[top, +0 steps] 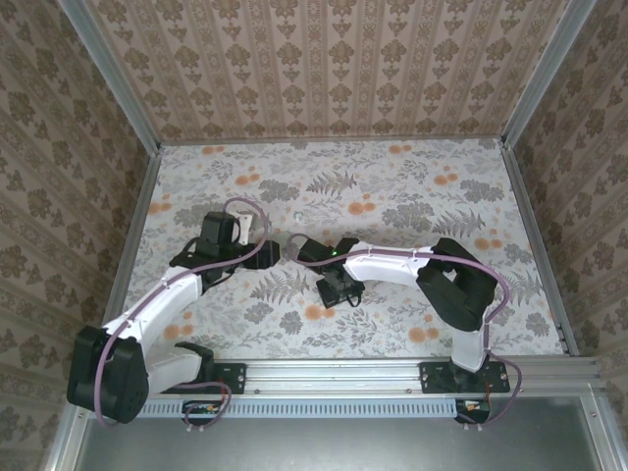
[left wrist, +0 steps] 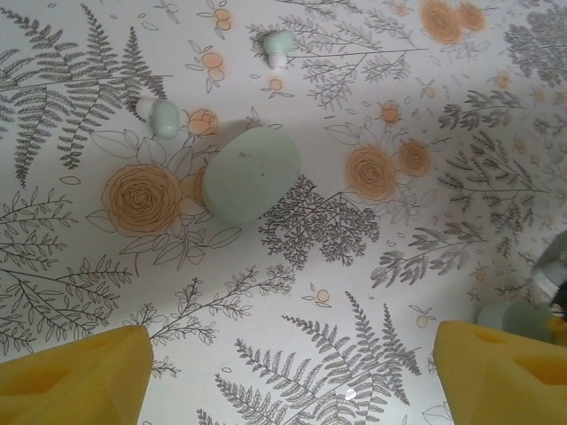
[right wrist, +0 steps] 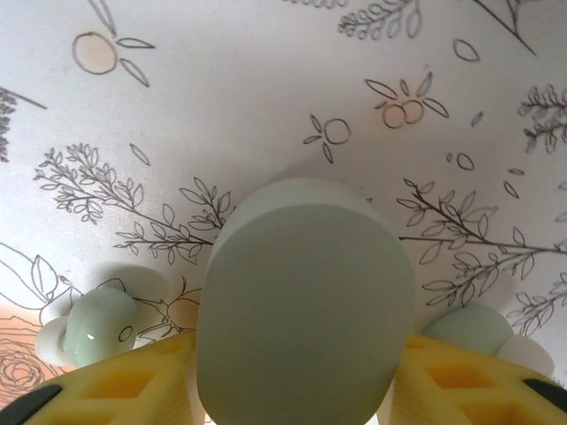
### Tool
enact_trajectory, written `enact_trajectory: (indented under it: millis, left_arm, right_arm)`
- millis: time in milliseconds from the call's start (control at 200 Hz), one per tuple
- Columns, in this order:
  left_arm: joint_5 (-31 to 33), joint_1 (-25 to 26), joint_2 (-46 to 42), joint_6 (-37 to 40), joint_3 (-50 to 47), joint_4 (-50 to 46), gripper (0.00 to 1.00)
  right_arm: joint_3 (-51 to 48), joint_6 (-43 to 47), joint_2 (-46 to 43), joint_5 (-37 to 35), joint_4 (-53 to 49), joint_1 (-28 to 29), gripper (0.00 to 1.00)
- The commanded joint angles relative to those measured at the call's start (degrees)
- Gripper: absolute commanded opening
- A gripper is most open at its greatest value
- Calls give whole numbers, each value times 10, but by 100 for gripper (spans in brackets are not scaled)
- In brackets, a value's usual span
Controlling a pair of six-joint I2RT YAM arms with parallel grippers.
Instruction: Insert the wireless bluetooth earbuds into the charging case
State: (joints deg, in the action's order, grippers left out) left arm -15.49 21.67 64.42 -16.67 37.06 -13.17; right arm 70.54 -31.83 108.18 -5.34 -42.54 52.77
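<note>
The pale green charging case [right wrist: 306, 301] lies closed, flat face up, on the floral table. It fills the gap of my right gripper [right wrist: 297, 350], and both yellow fingers [right wrist: 124, 390] press against its sides. One mint earbud [right wrist: 102, 329] sits just left of those fingers and the other earbud [right wrist: 478, 329] just right. In the left wrist view the case [left wrist: 252, 173] lies well ahead of my left gripper [left wrist: 288, 350], which is wide open and holds nothing. Two earbuds [left wrist: 162, 118] [left wrist: 279, 46] lie beyond the case. In the top view the left gripper [top: 272, 254] and right gripper [top: 295, 245] are close together but apart.
A small pale green shape [left wrist: 514, 319] sits beside the left gripper's right-hand finger; I cannot tell what it is. Patterned walls [top: 324, 69] close in the floral table [top: 392, 186] on three sides. A metal rail [top: 343, 373] runs along the near edge.
</note>
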Motion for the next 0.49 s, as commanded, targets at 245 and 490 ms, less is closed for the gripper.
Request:
enact_trajectory:
  millis: [245,490]
  left_arm:
    - [-111,-34,-131,110,-57,79,87]
    - [-199,-40,-249,169,-132,194,85]
  right_arm:
    - [17,110,-3,-7,-25,3,28]
    - [1,245,-65,2,-36,0,20]
